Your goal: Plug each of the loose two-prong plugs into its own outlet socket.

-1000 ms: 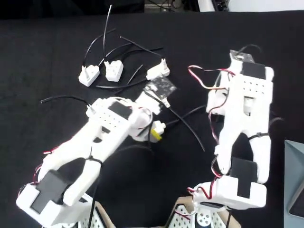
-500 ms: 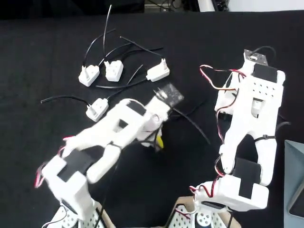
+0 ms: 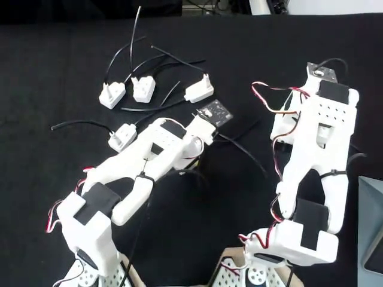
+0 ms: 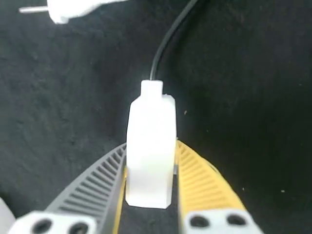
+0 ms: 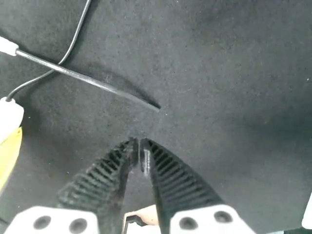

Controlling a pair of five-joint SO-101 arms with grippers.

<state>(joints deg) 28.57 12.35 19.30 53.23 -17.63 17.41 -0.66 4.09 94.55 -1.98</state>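
The left gripper [image 4: 151, 155] is clamped on a white outlet socket, its grey ribbed finger [image 4: 105, 173] on one flank and its yellow one [image 4: 200, 170] on the other, both pressed to the socket's sides. In this left wrist view the socket is a plain boxy block with rounded edges. It narrows to a small square collar at the far end, where a thin black cord [image 4: 168, 44] leaves it and curves away over the black cloth [image 4: 253, 87]. Its slots cannot be made out. In the right wrist view, the right gripper [image 5: 138, 148] holds nothing. Its two dark ribbed fingers are closed tip to tip well above the cloth, near a loose black wire [image 5: 87, 80]. From the high view, the left arm [image 3: 143, 161] stretches toward the middle of the table, and the right arm [image 3: 314, 137] lies well apart from it. Three white outlet sockets with plugs [image 3: 143, 88] already in them sit in a rough row beyond the left arm, and a fourth socket with a plug [image 3: 122, 136] in it lies just beside it.
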